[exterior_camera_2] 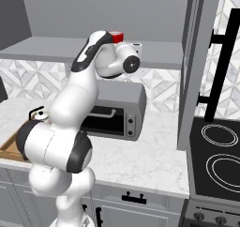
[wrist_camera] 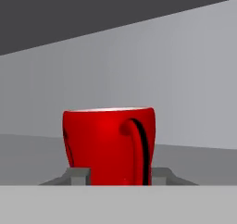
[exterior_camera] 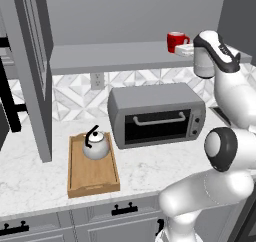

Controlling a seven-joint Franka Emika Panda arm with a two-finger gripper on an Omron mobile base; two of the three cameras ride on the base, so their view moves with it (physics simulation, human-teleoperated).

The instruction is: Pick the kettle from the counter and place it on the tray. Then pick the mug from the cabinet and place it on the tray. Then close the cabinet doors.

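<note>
Hand view shows the gripper [wrist_camera: 112, 176] with its fingers [wrist_camera: 77, 176] pressed on either side of the red mug [wrist_camera: 107, 144] on the cabinet shelf [exterior_camera: 120, 56]; the kettle [exterior_camera: 96, 145] sits on the tray [exterior_camera: 92, 175].

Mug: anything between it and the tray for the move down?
The toaster oven stands on the counter below the shelf, beside the tray. The kettle fills the tray's far end; the near end is bare. The gripper straddles the mug.
</note>
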